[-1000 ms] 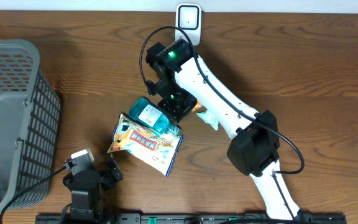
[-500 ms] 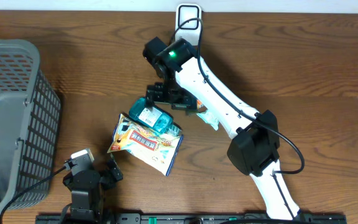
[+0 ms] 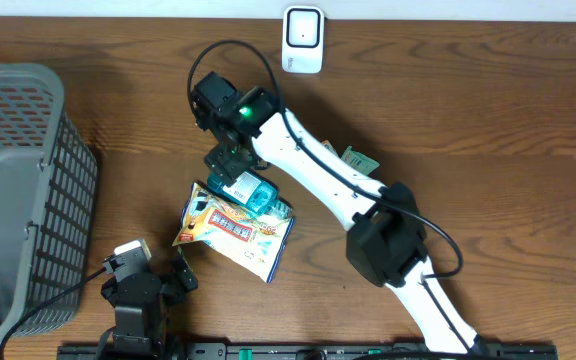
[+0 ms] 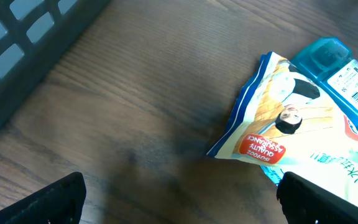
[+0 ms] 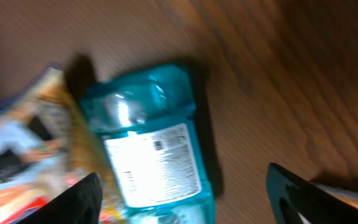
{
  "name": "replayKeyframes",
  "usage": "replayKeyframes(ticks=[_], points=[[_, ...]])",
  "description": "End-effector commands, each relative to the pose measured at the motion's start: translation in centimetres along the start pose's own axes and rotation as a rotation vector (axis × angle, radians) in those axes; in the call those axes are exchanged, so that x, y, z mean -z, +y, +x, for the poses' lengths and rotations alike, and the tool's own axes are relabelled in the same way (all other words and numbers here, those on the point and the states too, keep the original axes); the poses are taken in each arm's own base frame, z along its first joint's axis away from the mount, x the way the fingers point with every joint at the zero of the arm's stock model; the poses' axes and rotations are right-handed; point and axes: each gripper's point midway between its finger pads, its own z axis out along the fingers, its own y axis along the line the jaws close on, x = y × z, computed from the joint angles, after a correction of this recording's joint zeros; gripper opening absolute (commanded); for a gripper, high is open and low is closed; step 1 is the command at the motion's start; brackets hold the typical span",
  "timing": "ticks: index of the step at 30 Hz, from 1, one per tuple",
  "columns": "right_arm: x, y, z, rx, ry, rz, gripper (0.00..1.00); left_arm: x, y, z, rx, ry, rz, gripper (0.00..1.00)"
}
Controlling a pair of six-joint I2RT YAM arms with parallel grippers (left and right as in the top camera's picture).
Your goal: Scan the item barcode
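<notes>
Nearest you, your left gripper (image 4: 182, 190) stands wide open, its fingers cut off by the frame edge. Beyond it lies the snack bag (image 3: 230, 232), with the teal pack (image 3: 253, 192) overlapping its far edge, label up. Your right gripper (image 5: 185, 174) hangs above that pack with its jaws apart and nothing held; that view is blurred. The scanner (image 3: 303, 38) sits at the far edge.

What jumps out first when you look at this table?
A long white arm stretches across the wooden table, its open tool over a teal bottle lying partly on a snack bag near the middle. A grey mesh basket fills the left edge, and a white scanner sits at the far edge.
</notes>
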Motion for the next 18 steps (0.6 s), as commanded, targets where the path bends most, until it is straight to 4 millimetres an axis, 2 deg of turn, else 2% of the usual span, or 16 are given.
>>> replayKeyframes(ticks=[1, 4, 9, 10, 11, 12, 15, 18], points=[[-1.7, -1.0, 1.0, 0.094, 0.053, 0.111, 0.78, 0.1, 0.8, 1.5, -0.038, 0.059, -0.033, 0.98], [-3.7, -1.3, 2.1, 0.130, 0.106, 0.206, 0.79, 0.1, 0.8, 1.5, -0.038, 0.059, -0.033, 0.98], [-6.5, 0.5, 4.2, 0.183, 0.196, 0.203, 0.80, 0.1, 0.8, 1.5, -0.038, 0.059, -0.033, 0.98], [-6.8, 0.9, 4.6, 0.195, 0.212, 0.202, 0.81, 0.1, 0.8, 1.5, -0.038, 0.059, -0.033, 0.98], [-6.8, 1.3, 4.9, 0.204, 0.220, 0.202, 0.97, 0.1, 0.8, 1.5, -0.038, 0.059, -0.033, 0.98], [-6.7, 1.7, 5.1, 0.214, 0.226, 0.201, 0.99, 0.1, 0.8, 1.5, -0.038, 0.059, -0.033, 0.98], [-6.7, 2.8, 5.2, 0.235, 0.225, 0.198, 0.99, 0.1, 0.8, 1.5, -0.038, 0.059, -0.033, 0.98], [-7.6, 3.0, 5.5, 0.241, 0.232, 0.199, 0.97, 0.1, 0.8, 1.5, -0.038, 0.059, -0.033, 0.98]])
